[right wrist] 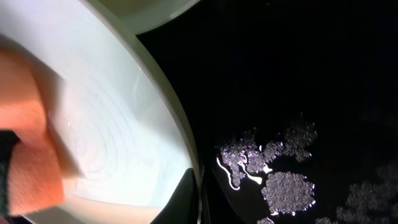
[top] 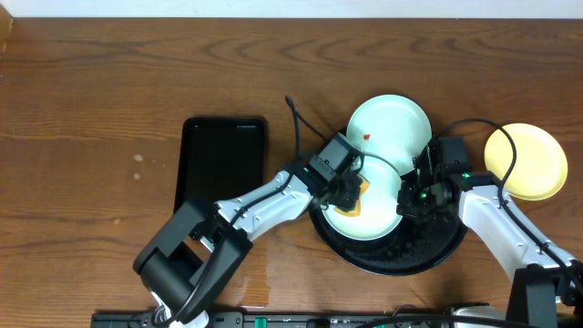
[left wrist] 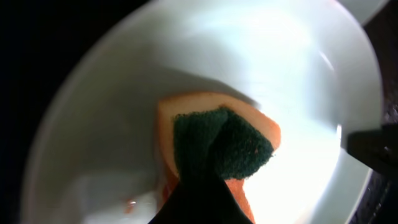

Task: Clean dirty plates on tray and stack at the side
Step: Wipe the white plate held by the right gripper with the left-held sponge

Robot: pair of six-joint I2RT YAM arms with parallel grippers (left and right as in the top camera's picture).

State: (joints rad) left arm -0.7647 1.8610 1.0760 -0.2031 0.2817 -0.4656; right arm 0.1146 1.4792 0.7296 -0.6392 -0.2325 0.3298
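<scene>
While the left tool (top: 349, 193) pinches an orange sponge (left wrist: 224, 146) with its green scouring face turned up toward the wrist camera, we see the sponge pressed against the inside of the near plate (top: 378, 208) — a pale mint-white one lying in the round black tray (top: 401, 257). The right tool (top: 412, 193) is closed on this plate's right rim, one finger on each side of the edge. Beside that grip, wet patches glisten on the tray floor (right wrist: 280, 186).

The far plate (top: 392, 126), also mint-white, sits at the tray's far edge with a small red spot (top: 366, 137) on it. Its rim overlaps the near plate's, and the near plate lies on top. The yellow plate (top: 528, 162) rests on the wooden surface (top: 91, 109), right of the tray — apart from the others. A rectangular black tray (top: 223, 164) lies to the left.
</scene>
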